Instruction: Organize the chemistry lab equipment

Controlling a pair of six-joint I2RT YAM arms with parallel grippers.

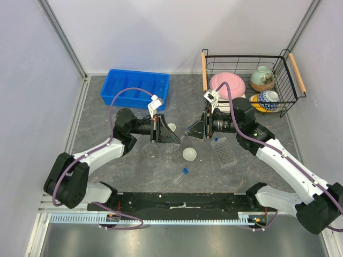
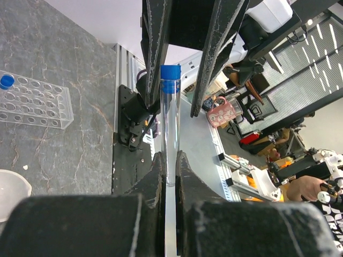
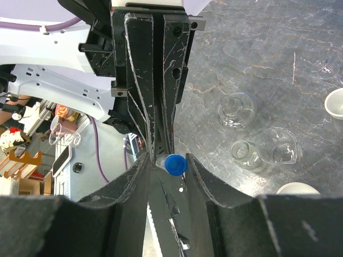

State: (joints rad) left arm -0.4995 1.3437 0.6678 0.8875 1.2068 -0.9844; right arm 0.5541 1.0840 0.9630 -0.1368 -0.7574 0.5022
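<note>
Blue-capped clear tube held mid-air between arms: left gripper clamped on its base, right gripper jaws apart astride cap. Light, stiff, slick, likely fragile; grip just below cap

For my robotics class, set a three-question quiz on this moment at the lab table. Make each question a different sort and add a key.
1. Multiple choice: the left gripper is shut on: A a glass beaker; B a blue-capped tube; C a white dish.
2. True or false: the clear rack holds one racked tube.
3. Fill in: the right gripper has open jaws either side of the held tube's blue ___.
Key: 1 B. 2 True. 3 cap.
</note>
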